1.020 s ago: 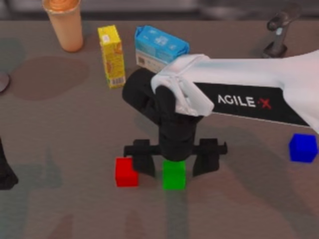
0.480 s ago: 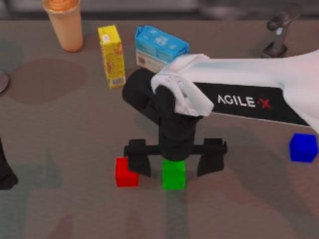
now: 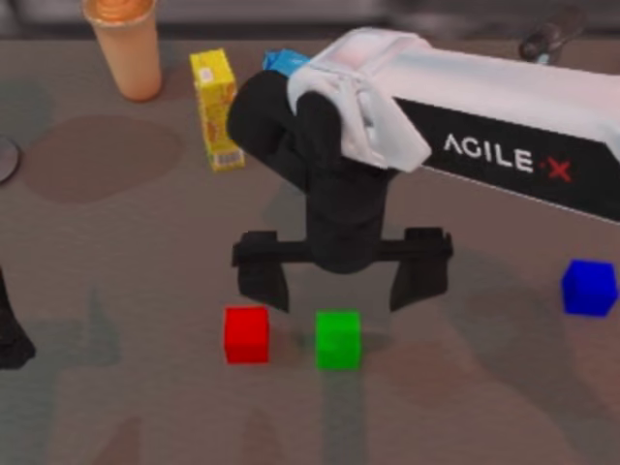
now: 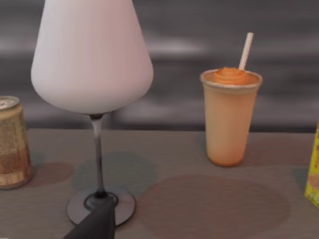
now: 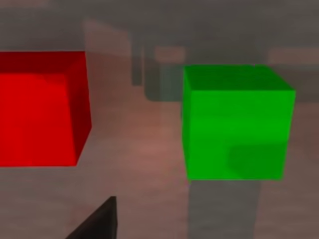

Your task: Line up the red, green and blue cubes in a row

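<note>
The red cube (image 3: 246, 334) and the green cube (image 3: 338, 339) sit side by side near the table's front, a small gap between them. The blue cube (image 3: 588, 288) lies apart at the far right. My right gripper (image 3: 341, 283) hangs open just behind and above the green cube, holding nothing. In the right wrist view the red cube (image 5: 40, 109) and green cube (image 5: 234, 124) rest on the table, with one dark fingertip (image 5: 102, 219) showing below them. My left arm (image 3: 10, 334) is parked at the left edge.
A yellow carton (image 3: 217, 108) and an orange drink cup (image 3: 126, 48) stand at the back left. A light-blue carton (image 3: 281, 60) is mostly hidden behind my right arm. The left wrist view shows a wine glass (image 4: 92, 55) and a can (image 4: 12, 142).
My right gripper has lifted and drawn back from the green cube, its fingers spread wider. The green cube stays on the table beside the red one.
</note>
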Tool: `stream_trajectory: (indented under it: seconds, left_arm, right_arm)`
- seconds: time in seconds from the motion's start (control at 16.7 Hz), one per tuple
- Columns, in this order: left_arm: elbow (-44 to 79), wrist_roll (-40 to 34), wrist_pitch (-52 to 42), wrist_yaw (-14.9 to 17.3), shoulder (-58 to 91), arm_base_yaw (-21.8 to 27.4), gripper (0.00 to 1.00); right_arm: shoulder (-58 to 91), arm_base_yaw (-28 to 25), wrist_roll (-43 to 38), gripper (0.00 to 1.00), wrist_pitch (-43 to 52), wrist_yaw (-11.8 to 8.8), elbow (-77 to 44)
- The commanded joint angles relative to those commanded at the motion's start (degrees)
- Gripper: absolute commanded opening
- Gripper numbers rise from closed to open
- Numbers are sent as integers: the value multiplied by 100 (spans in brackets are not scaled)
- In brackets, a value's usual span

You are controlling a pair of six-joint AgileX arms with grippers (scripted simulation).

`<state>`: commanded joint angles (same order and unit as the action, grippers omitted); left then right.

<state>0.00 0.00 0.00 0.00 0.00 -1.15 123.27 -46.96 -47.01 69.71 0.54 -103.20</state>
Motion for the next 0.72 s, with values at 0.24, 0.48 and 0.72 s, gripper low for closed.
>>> stream_trajectory:
  seconds: [0.24, 0.48, 0.72]
  left_arm:
    - [0, 0, 0, 0, 0, 0, 100]
    - [0, 0, 0, 0, 0, 0, 100]
    - [0, 0, 0, 0, 0, 0, 100]
  right_arm:
    - [-3, 31, 3, 100, 33, 1, -29]
    - [-177, 423, 373, 100, -84, -11, 259]
    - [-654, 1717, 1364, 100, -396, -33, 1067]
